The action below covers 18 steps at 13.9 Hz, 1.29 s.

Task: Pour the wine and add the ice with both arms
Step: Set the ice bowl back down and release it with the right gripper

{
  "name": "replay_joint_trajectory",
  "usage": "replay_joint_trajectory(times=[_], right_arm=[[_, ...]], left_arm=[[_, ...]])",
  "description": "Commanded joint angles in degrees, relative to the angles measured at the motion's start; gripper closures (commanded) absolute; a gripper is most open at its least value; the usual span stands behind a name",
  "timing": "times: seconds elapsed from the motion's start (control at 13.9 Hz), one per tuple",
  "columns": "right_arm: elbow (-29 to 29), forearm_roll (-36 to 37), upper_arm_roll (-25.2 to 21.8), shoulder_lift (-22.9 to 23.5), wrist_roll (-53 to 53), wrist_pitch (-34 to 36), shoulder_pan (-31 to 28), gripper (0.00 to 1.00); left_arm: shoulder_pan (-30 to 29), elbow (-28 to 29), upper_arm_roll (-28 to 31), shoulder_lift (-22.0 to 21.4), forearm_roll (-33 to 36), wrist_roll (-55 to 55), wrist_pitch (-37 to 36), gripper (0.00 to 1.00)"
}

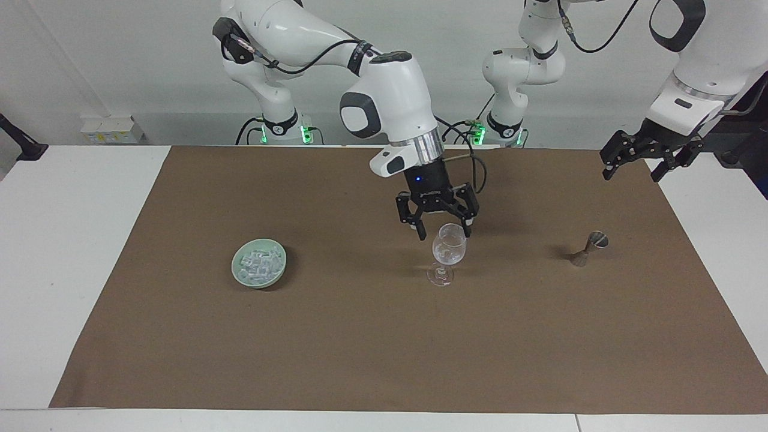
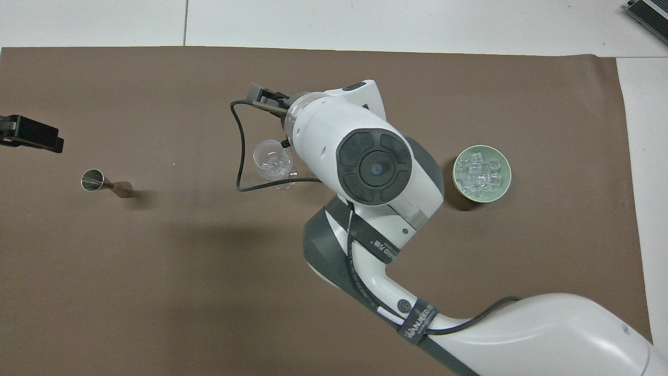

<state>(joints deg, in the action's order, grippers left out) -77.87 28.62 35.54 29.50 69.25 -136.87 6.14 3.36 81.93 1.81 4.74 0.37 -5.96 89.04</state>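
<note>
Arm strap (image 2: 420,325) reads "WANJEED"; other labels illegible.

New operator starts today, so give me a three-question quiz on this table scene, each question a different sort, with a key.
1. True or false: the right gripper is open and raised just above the stemmed glass, holding nothing.
2. Multiple choice: the ice lies heaped in
A) the stemmed glass
B) the pale green bowl
C) the metal jigger
3. Fill in: the left gripper waits open near the table's edge at the ____ arm's end.

Key: 1 true; 2 B; 3 left. The glass also seems to hold something clear, but I cannot tell what.
</note>
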Motion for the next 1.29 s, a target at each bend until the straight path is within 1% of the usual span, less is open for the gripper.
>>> replay_joint_trajectory(times=[0.0,0.14,0.29,0.43,0.57,0.79,0.93,1.22], right_arm=[[-0.96,1.18,-4.05,-3.57,-3.93,4.04,-1.39,0.00],[-1.05,0.48,-6.87,-5.06,-9.20,8.00,-1.48,0.00],[-1.05,0.30,-10.65,-6.38,-12.64,12.13,-1.48,0.00],[-0.97,-1.45,-13.81,-6.74,-13.96,13.55,-1.48,0.00],[-1.05,-6.53,-17.85,-8.14,-19.04,14.86,-1.48,0.00],[-0.96,-14.71,-23.13,-12.35,-29.94,20.31,-1.48,0.00],[-0.96,-18.67,-26.47,-15.69,-34.95,25.40,-1.48,0.00],[-0.96,-24.12,-32.18,-21.67,-43.31,36.55,-1.57,0.00]], left_arm=[[-0.37,-0.10,0.12,-0.25,-0.45,-0.63,0.08,0.00],[-0.37,-0.10,0.12,-0.52,-0.28,-0.46,-0.19,0.00],[-0.37,-0.10,0.12,-0.61,-0.10,-0.28,-0.10,0.00],[-0.28,-0.10,0.12,-0.52,0.16,-0.28,-0.19,0.00],[-0.37,-0.01,0.12,-0.61,0.25,-0.19,-0.54,0.00],[-0.37,-0.01,0.30,-0.87,0.34,-0.37,-0.89,0.00],[-0.19,-0.01,0.21,-0.78,0.34,-0.45,-0.89,0.00],[-0.28,-0.01,0.21,-0.78,0.25,-0.37,-0.89,0.00]])
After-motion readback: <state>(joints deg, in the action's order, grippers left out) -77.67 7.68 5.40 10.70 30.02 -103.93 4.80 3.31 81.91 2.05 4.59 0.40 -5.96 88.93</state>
